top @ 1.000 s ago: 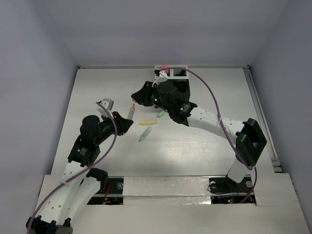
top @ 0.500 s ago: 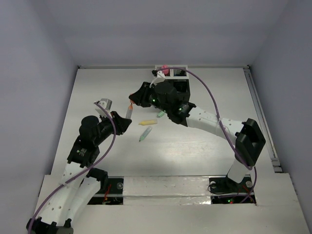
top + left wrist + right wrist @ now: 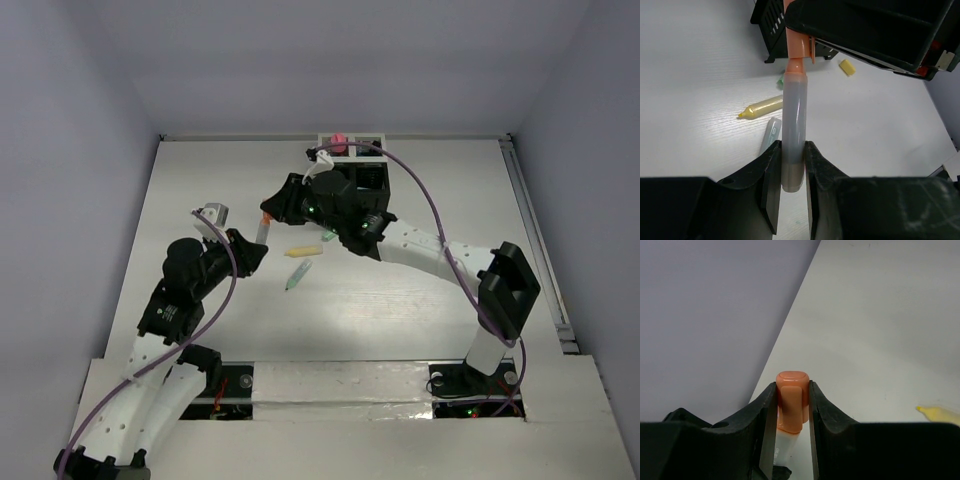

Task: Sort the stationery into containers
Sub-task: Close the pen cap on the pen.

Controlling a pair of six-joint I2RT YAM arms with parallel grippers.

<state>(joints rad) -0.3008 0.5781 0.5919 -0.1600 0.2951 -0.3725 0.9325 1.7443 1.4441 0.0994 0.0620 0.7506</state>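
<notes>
Top external: pink tube stands in organizer; left pincer and right pincer clamp orange marker.

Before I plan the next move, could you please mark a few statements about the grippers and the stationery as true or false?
1. The left gripper is shut on the grey barrel of a marker. True.
2. The right gripper hangs open with nothing in it. False: it is shut on that marker's orange cap.
3. The yellow marker stands in the organizer. False: it lies on the table, apart from the organizer.
4. A pink tube shows at the organizer's far end. True.
</notes>
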